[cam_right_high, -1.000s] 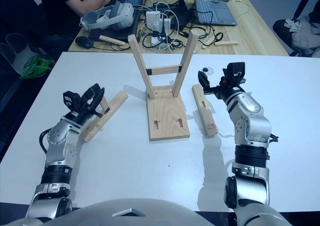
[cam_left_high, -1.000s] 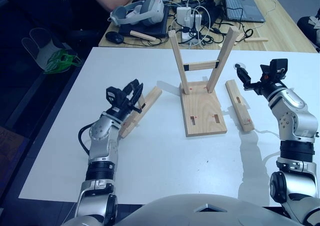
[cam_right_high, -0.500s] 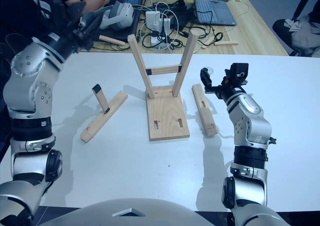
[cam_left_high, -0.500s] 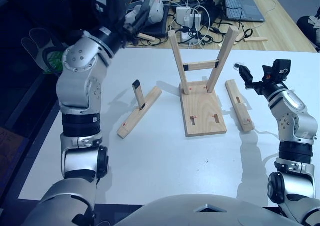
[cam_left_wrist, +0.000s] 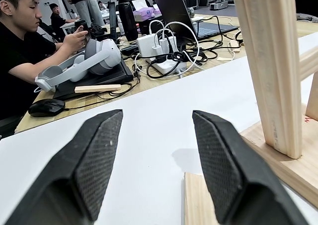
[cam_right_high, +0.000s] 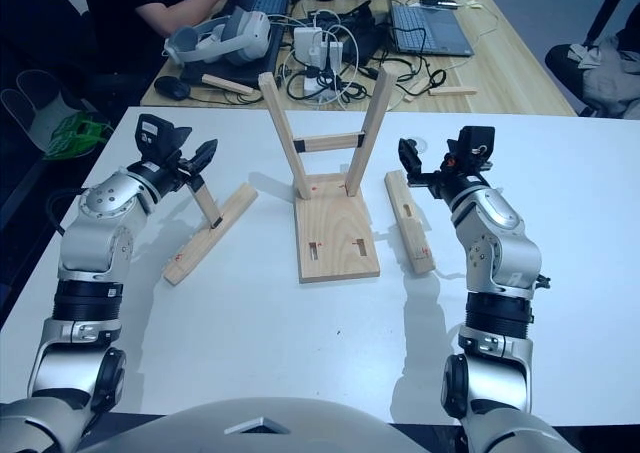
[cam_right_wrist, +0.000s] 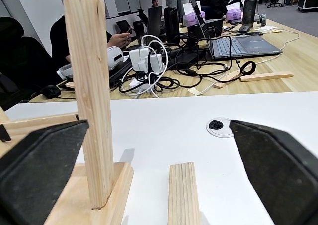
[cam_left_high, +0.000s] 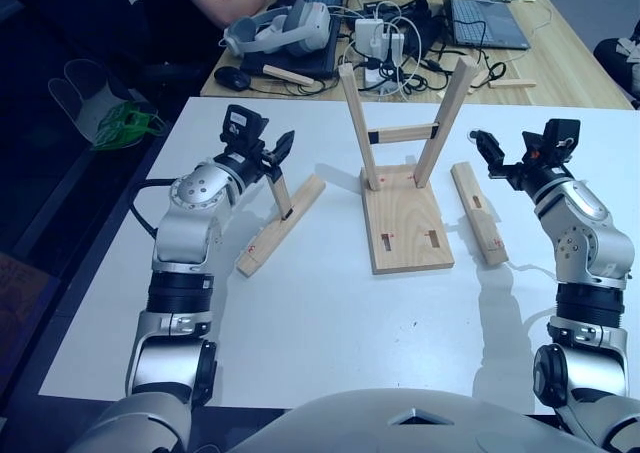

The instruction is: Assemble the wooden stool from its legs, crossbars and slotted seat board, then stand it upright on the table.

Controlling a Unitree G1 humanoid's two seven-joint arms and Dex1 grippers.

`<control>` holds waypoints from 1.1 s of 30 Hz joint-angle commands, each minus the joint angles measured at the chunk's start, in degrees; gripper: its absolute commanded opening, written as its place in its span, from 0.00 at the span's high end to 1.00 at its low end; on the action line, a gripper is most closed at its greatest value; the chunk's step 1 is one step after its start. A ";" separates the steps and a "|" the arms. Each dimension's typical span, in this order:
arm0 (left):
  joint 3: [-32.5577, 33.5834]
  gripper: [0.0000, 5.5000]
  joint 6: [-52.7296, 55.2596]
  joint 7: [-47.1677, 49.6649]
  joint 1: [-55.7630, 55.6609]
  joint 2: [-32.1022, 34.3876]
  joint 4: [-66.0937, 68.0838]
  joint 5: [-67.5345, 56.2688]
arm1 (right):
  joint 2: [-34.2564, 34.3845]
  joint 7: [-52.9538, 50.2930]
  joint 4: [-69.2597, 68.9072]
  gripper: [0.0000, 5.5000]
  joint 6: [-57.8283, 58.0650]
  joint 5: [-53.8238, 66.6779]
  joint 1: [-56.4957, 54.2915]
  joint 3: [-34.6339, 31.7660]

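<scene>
The slotted seat board point(cam_left_high: 405, 228) lies flat mid-table with two legs point(cam_left_high: 358, 123) standing in its far slots, joined by a crossbar point(cam_left_high: 405, 131). A loose leg point(cam_left_high: 477, 213) lies to the right of the board. Another leg point(cam_left_high: 281, 223) lies to the left, with a short dark-tipped crossbar point(cam_left_high: 278, 188) sticking up from it. My left gripper point(cam_left_high: 262, 151) hovers open just behind that crossbar's top; its pads point(cam_left_wrist: 99, 160) hold nothing. My right gripper point(cam_left_high: 515, 153) is open above the far end of the right loose leg point(cam_right_wrist: 184, 195), nothing between its fingers point(cam_right_wrist: 39, 165).
A wooden desk point(cam_left_high: 580, 73) behind the white table carries laptops, a headset point(cam_left_high: 280, 28), a power strip with cables, a mouse and spare wooden strips. A round cable grommet point(cam_left_high: 480, 130) sits near my right gripper. The table's left edge point(cam_left_high: 120, 213) is close to my left arm.
My left arm rose from beside the left leg, swung high over the table's back corner, then came down behind the upright crossbar. The right gripper barely shifted.
</scene>
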 commanded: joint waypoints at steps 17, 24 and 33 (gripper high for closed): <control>3.91 0.53 12.36 7.27 -0.41 -9.18 -0.60 -4.89 | -0.01 -0.45 0.06 0.02 2.00 1.17 -0.90 0.27; 2.97 0.53 7.83 6.14 3.19 -8.06 3.45 -2.68 | -0.05 -0.42 0.57 0.02 1.69 1.08 -1.15 0.22; 6.57 0.53 7.79 7.98 -4.17 -8.82 0.68 -5.08 | 0.18 -0.60 1.35 0.02 0.95 1.08 -1.46 -0.06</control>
